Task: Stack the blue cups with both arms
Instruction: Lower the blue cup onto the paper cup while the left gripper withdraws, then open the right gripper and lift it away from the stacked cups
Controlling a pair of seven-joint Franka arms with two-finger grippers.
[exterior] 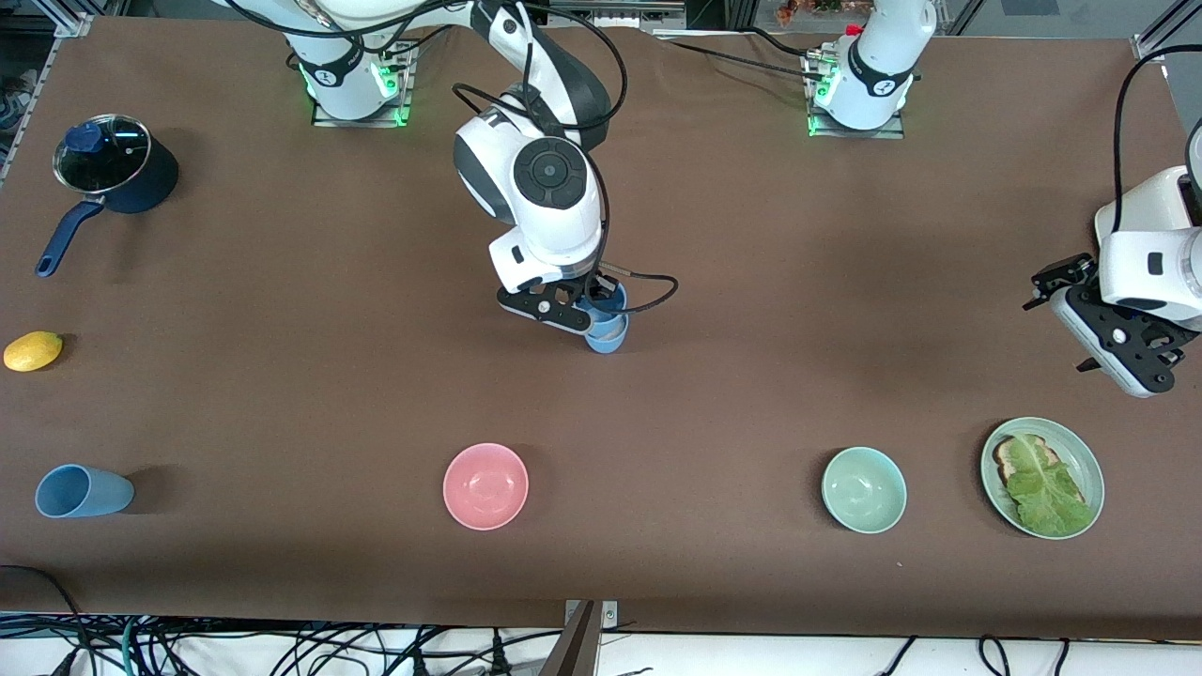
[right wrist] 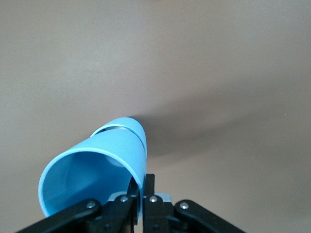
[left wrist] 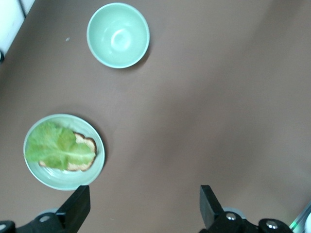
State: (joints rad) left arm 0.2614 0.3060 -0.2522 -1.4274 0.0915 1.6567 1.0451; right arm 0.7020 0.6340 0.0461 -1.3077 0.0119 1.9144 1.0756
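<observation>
Over the middle of the tabletop my right pincer [exterior: 584,314] is clamped on the thin rim of a light, slippery blue cup [exterior: 608,319] nested into another, while my left pincer [exterior: 1108,343] waits spread apart near the lettuce plate [exterior: 1089,460].

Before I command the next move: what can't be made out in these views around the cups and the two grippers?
- Front view: the right gripper covers most of the stacked cups; how many there are is unclear.
- Right wrist view: the held cup hides the lower cup's seating.
- Lying cup: its inside is too small to judge.
- Left wrist view: the bottom edge crops the open left gripper.
</observation>
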